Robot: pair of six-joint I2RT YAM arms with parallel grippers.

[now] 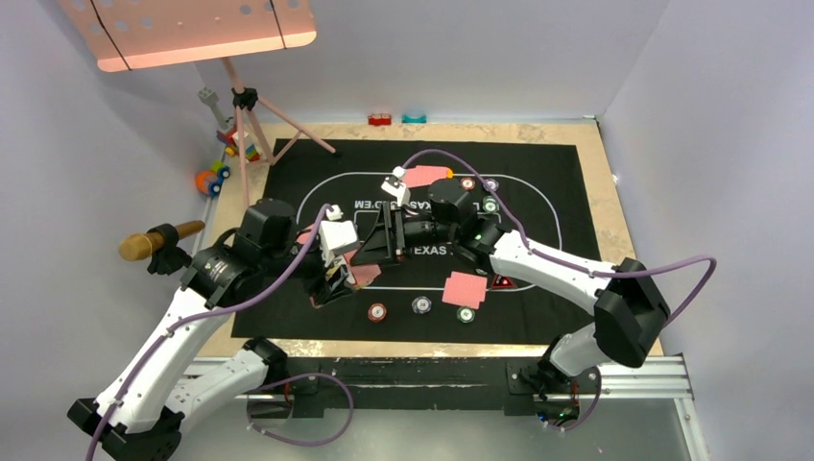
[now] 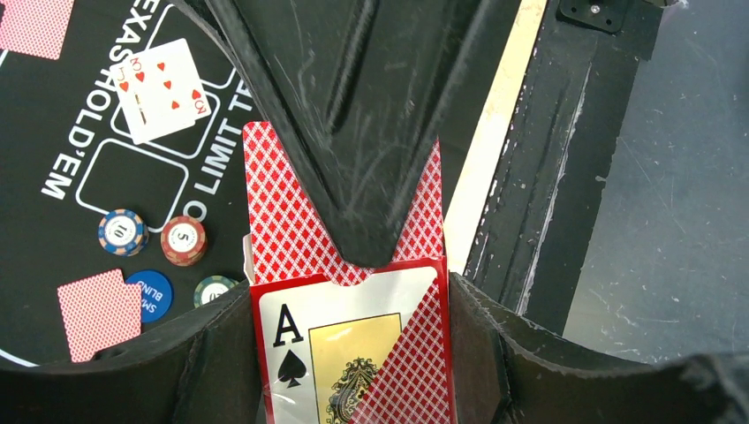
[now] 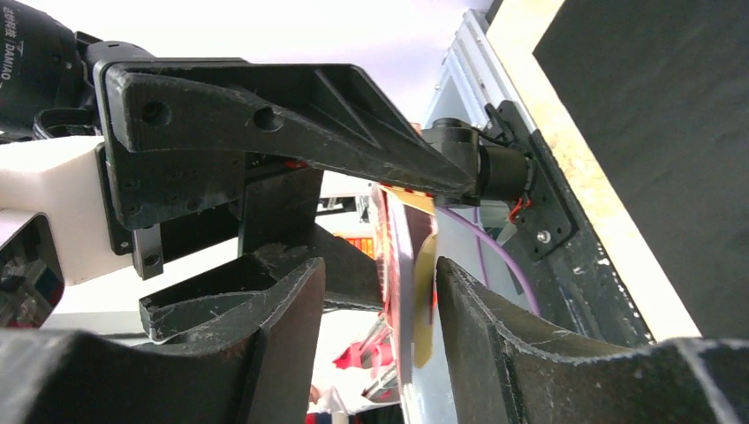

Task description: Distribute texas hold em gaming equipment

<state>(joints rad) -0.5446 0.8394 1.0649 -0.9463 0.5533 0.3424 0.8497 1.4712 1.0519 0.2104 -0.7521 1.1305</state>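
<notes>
From the top camera I see both arms meeting over the middle of the black mat (image 1: 566,173). The left fingers (image 1: 338,279) sit at about 9 o'clock from the mat's centre, the right fingers (image 1: 392,233) just beside them. Face-down red-backed cards lie at 12 o'clock (image 1: 425,176) and 5 o'clock (image 1: 465,289), and three chips (image 1: 377,311) line the near edge at 6 o'clock.

On the left wrist camera, my left fingers are clamped on the card box (image 2: 353,344), ace of spades showing. A face-up heart card (image 2: 165,89) lies at 10 o'clock, with chips and a blue button (image 2: 155,293) at 8 o'clock on the surface.

On the right wrist camera, my right fingers straddle the box edge (image 3: 406,291); I cannot tell whether they grip it.
</notes>
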